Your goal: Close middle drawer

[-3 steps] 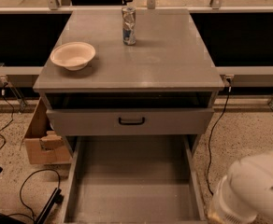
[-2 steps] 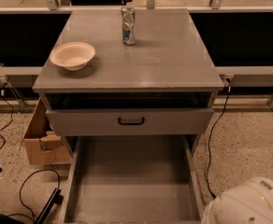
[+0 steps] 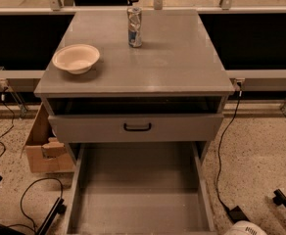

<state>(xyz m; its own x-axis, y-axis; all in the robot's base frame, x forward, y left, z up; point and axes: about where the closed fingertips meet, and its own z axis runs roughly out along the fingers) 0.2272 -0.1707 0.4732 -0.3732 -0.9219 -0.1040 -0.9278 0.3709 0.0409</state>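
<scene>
The middle drawer [image 3: 138, 190] is pulled far out towards me; its deep grey tray is empty, and its front and handle lie below the bottom edge of the view. Above it the uppermost drawer [image 3: 135, 127], with a black handle [image 3: 137, 127], stands slightly out, with a dark gap under the cabinet top [image 3: 182, 58]. My gripper is out of view; only a white rounded part of the arm [image 3: 245, 227] shows at the bottom right edge, right of the tray's right wall.
A cream bowl [image 3: 76, 58] and a drink can [image 3: 134, 27] stand on the cabinet top. A cardboard box [image 3: 42, 143] sits on the floor at the left, with cables [image 3: 30, 199] near it. A black cable [image 3: 225, 151] runs down the right.
The white arm part at the lower right has dropped down and almost left the view. The drawers, bowl and can have not moved.
</scene>
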